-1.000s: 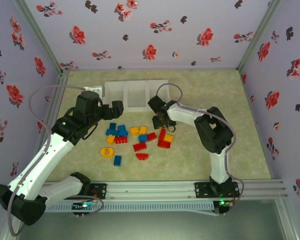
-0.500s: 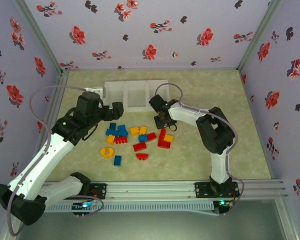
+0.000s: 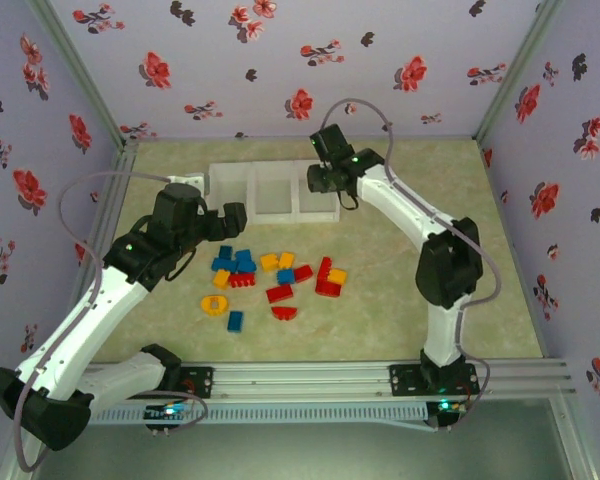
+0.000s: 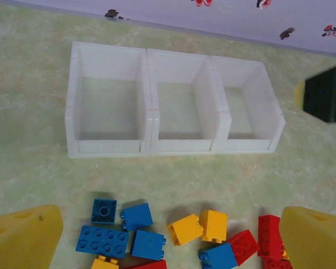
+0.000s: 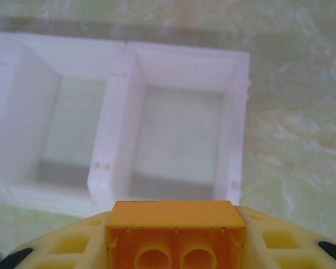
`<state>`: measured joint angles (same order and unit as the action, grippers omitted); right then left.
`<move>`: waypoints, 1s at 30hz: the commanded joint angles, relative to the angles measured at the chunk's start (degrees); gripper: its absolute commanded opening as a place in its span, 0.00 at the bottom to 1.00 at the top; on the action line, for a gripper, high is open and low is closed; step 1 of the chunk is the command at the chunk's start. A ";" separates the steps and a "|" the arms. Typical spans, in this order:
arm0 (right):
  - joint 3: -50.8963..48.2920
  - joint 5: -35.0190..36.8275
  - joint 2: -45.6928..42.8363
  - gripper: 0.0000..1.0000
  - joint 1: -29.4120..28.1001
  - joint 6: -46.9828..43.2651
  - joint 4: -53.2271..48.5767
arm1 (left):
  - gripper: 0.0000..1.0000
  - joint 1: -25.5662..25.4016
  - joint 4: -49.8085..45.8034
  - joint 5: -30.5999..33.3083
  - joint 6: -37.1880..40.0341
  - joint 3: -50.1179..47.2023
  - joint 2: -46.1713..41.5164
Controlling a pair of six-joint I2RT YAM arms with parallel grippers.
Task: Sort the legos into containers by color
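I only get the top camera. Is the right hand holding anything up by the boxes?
Observer: Yes. The right hand pinches an orange brick, hollow side toward its wrist camera.
Operator: Is anything in the boxes yet?
Observer: No. The left wrist camera shows all three boxes with nothing inside.
Operator: What's the left hand doing?
Observer: The left hand is wide open, with nothing between its fingers.
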<state>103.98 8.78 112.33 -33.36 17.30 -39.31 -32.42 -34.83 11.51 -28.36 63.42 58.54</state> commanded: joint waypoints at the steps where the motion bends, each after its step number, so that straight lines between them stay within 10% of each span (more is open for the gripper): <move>1: 5.78 -2.31 6.68 0.46 1.06 -1.40 -2.59 | 1.00 -0.49 -1.20 1.24 -0.66 2.55 0.03; 10: 13.33 -3.24 10.89 0.71 2.34 -1.31 -4.90 | 1.00 -0.45 -5.14 2.35 -0.75 3.06 -0.69; 21: -5.42 -4.82 -6.06 0.70 1.17 2.92 1.86 | 1.00 -0.54 -21.03 3.85 -9.29 1.53 2.95; 30: -18.12 -4.44 -16.69 0.65 -2.27 6.75 5.99 | 0.97 0.11 -15.88 0.71 -10.55 -6.00 11.42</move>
<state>88.60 4.03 97.47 -34.48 21.61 -35.29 -32.51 -52.58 13.43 -38.30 58.59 67.70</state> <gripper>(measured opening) 0.652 0.971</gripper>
